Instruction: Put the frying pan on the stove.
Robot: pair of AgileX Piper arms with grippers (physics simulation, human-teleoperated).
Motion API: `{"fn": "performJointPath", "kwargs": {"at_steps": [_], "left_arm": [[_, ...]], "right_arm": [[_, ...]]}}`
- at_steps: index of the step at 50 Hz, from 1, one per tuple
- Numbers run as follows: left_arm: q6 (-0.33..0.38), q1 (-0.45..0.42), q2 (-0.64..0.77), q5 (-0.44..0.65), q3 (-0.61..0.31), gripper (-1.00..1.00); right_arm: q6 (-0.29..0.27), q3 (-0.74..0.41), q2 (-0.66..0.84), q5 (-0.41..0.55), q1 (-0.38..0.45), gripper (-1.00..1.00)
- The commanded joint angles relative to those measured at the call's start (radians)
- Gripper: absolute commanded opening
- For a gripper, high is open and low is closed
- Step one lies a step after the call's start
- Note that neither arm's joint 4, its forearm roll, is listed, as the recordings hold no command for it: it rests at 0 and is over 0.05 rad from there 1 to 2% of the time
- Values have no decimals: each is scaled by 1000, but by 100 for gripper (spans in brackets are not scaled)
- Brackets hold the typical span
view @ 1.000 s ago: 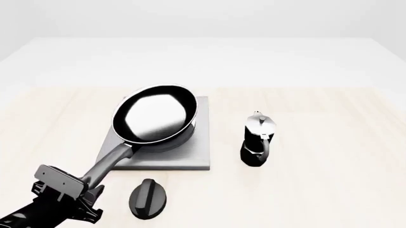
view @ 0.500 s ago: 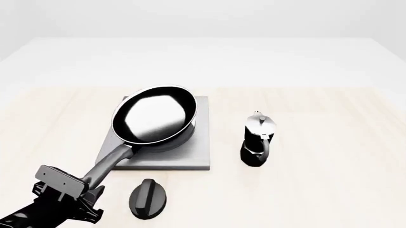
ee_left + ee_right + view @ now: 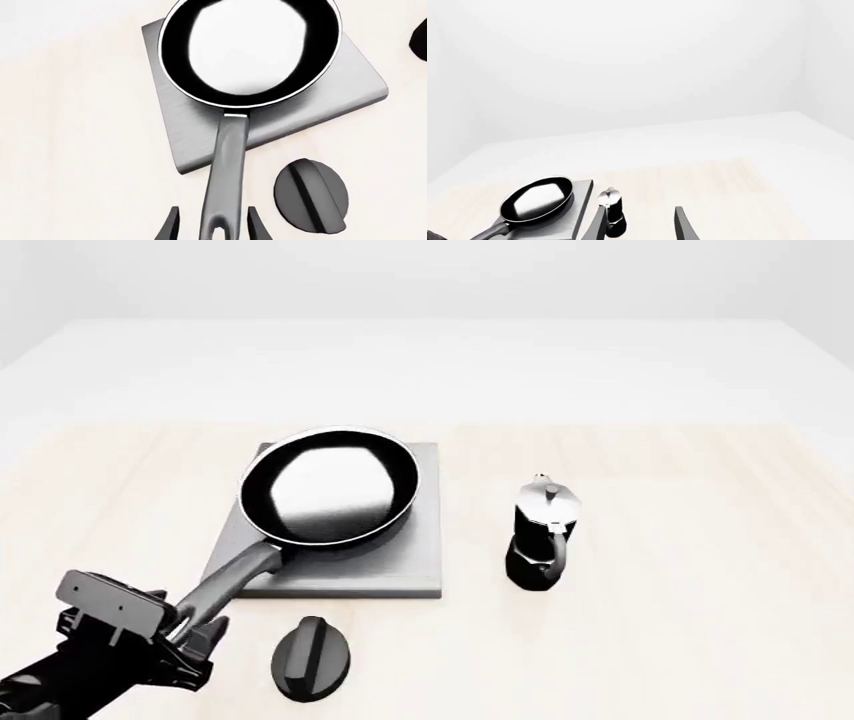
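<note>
Black frying pan [image 3: 330, 487] sitting on the stove [image 3: 414, 565] now, left gripper [image 3: 212, 226] jaws spread off the handle, letting go; right gripper [image 3: 639, 223] jaws wide, idle.

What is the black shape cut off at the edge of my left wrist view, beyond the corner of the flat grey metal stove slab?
Observer: A black-and-silver moka pot, upright on the pale wooden table, to the right of the stove and apart from it.
Operator: Where's the right gripper?
Observer: The right gripper is open and empty, well back from the pot; the front view doesn't show it.
Operator: My view crops the round black frying pan's far rim. Is it on the slab?
Observer: The frying pan sits toward the slab's far left corner, its rim about level with the far edge.
</note>
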Motion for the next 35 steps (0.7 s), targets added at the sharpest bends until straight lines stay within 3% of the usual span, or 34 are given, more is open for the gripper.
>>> {"fn": "performJointPath", "kwargs": {"at_steps": [1,9,19,33,35], "left_arm": [[-38,-1,-124,123,-50,100],[-47,10,-248,235,-73,100],[-63,23,-336,299,-86,100],[-96,22,-600,486,-94,100],[-116,23,-679,553,-125,100]], "right_arm": [[-6,6,0,0,3,100],[-6,5,0,0,4,100],[-7,6,0,0,3,100],[-8,5,0,0,4,100],[-7,5,0,0,4,100]]}}
